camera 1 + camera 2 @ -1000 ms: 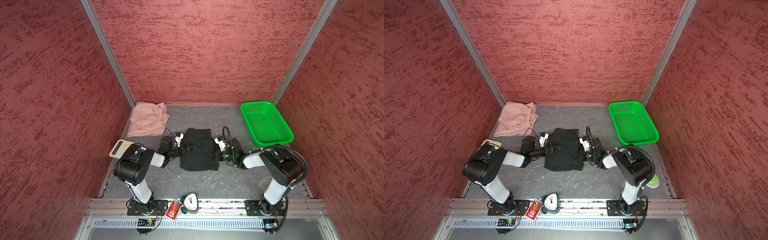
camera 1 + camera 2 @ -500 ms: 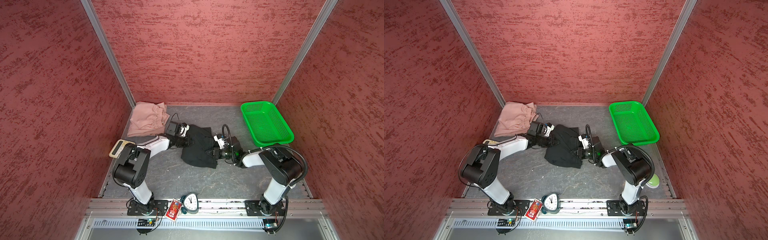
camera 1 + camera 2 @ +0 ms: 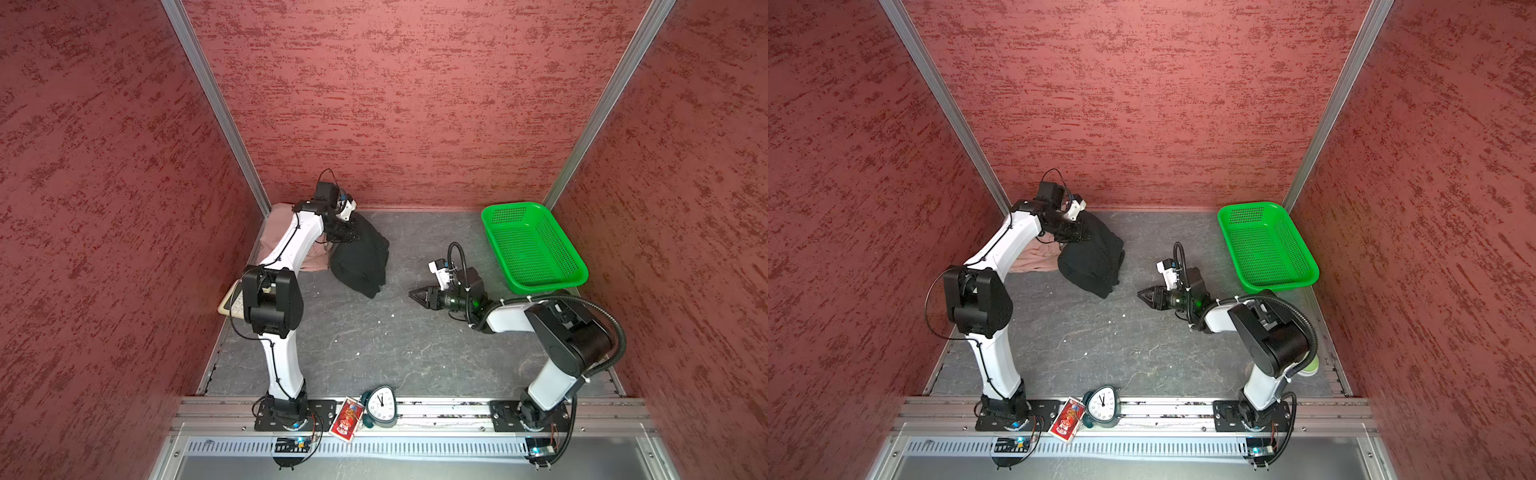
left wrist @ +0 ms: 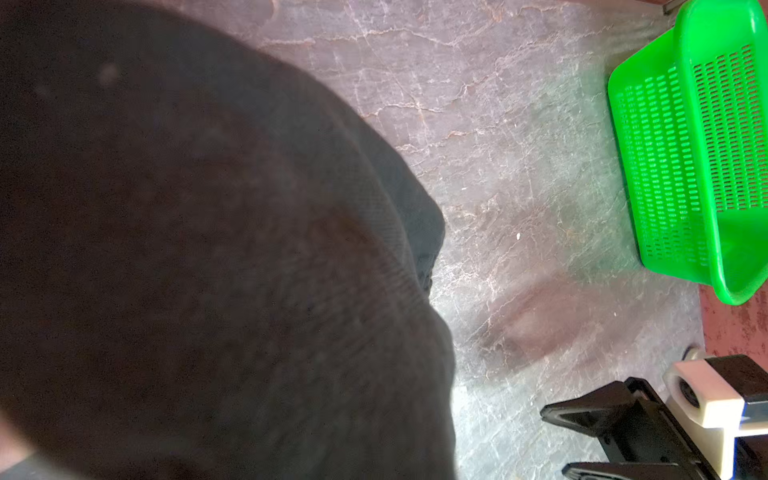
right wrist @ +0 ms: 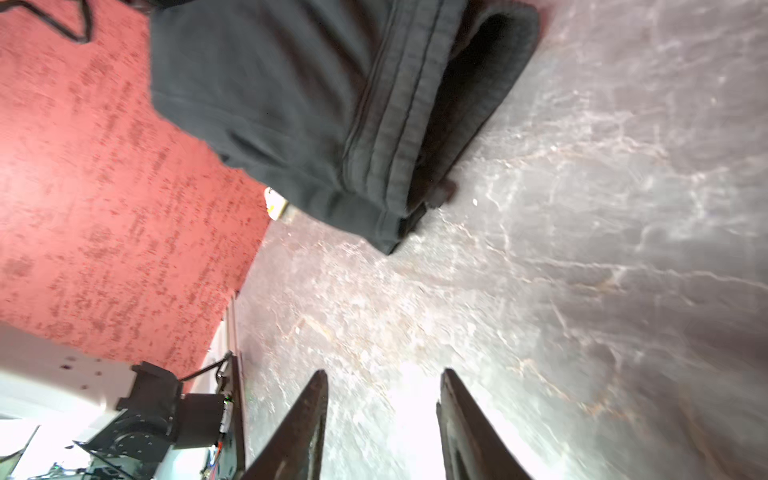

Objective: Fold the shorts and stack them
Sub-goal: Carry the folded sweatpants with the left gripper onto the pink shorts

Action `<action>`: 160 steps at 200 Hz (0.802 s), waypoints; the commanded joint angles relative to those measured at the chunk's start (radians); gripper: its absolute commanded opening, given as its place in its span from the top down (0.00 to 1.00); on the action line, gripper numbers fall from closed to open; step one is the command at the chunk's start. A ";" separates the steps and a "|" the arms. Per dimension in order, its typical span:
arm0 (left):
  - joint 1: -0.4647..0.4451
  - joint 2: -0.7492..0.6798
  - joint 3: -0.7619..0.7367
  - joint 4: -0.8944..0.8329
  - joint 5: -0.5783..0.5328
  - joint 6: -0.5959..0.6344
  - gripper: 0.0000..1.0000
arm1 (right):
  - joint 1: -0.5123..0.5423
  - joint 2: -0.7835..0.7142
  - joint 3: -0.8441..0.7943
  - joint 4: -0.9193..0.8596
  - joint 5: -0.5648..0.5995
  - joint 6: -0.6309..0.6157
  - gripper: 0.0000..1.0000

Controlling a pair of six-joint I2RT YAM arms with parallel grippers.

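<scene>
This is a robotics lab test cell. Red textured wall panels (image 3: 415,104) box in the scene on three sides, joined by bare aluminium posts (image 3: 215,104) slanting down from the upper corners of the frame. A grey stone-patterned mat (image 3: 415,353) covers the floor. Along the lower edge an aluminium rail (image 3: 440,409) carries the bolted bases of two white-and-black arms (image 3: 282,365) (image 3: 548,382), with lit circuit boards (image 3: 291,445) and a slotted duct (image 3: 415,448) below it. A clock (image 3: 380,405) stands on the rail; a green basket (image 3: 540,286) sits at the right.

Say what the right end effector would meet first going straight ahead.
Likely the hanging lower corner of the black shorts; the right end effector points at it across bare table, though relative height is unclear.
</scene>
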 commanded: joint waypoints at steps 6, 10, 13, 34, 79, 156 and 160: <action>0.021 0.059 0.183 -0.123 0.127 0.105 1.00 | -0.005 -0.020 -0.034 0.095 -0.005 0.029 0.55; 0.023 0.068 0.208 -0.133 0.141 0.115 1.00 | -0.005 -0.025 -0.037 0.094 0.000 0.027 0.55; 0.025 0.075 0.228 -0.140 0.151 0.123 1.00 | -0.005 -0.029 -0.039 0.093 0.002 0.026 0.54; 0.046 0.142 0.397 -0.230 0.170 0.182 1.00 | -0.005 -0.040 -0.041 0.083 0.014 0.022 0.55; 0.204 0.243 0.635 -0.284 0.258 0.160 1.00 | 0.009 -0.087 -0.046 0.061 0.053 0.040 0.55; 0.396 0.342 0.684 -0.189 0.415 0.106 1.00 | 0.060 -0.122 -0.036 0.021 0.161 0.096 0.53; 0.405 0.353 0.684 -0.184 0.415 0.104 1.00 | 0.066 -0.126 -0.031 0.007 0.165 0.092 0.53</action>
